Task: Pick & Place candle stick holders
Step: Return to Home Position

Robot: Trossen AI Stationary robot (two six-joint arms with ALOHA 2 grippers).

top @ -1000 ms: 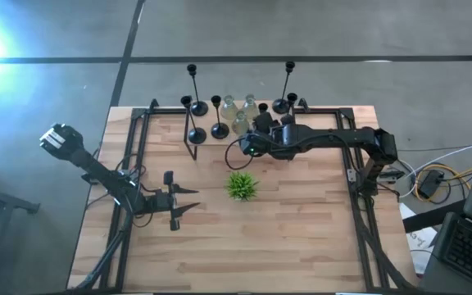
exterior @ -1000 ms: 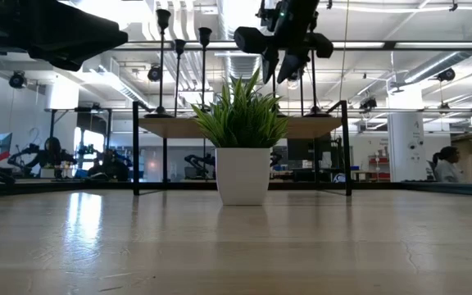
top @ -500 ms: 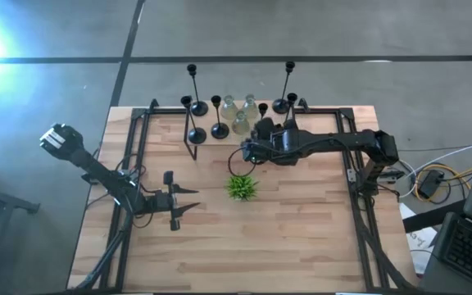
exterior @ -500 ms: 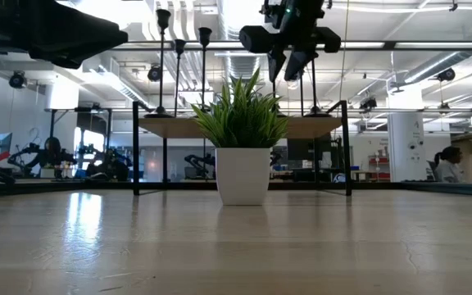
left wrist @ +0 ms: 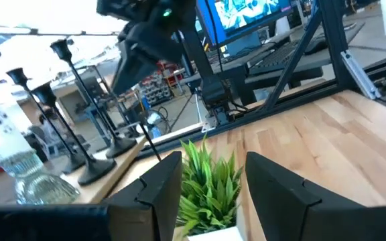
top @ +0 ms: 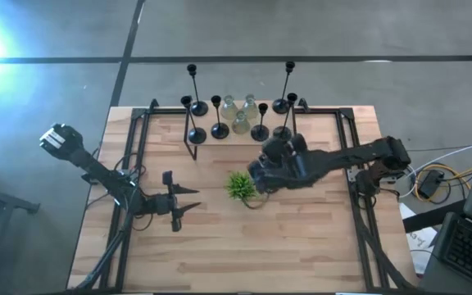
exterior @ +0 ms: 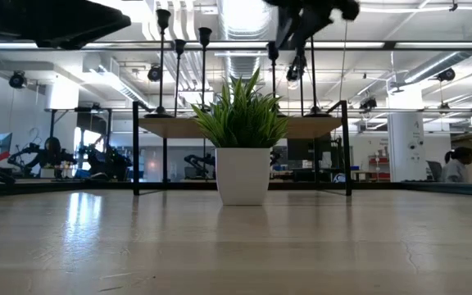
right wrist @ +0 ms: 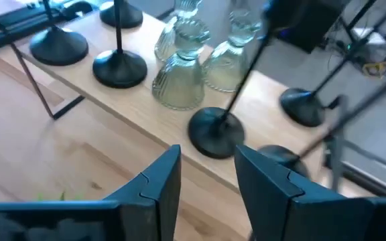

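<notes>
Black and clear glass candle stick holders (top: 220, 130) stand clustered along the bench's (top: 301, 238) far edge. The right jaws are well above the green plant (top: 240, 186), off toward the holders. The left jaws, spread, point toward it from well apart.

My wooden table (top: 301, 238) carries a small potted plant (top: 240, 187) near its middle. Along its far edge it bears a light wooden shelf (exterior: 170, 127) on dark metal legs. On that shelf stand black candle stick holders (top: 219, 131), with 3 clear glass ones (top: 240, 123) clustered between them.

Text | none legible — monitor screen (left wrist: 246, 15) too blurred to read
</notes>
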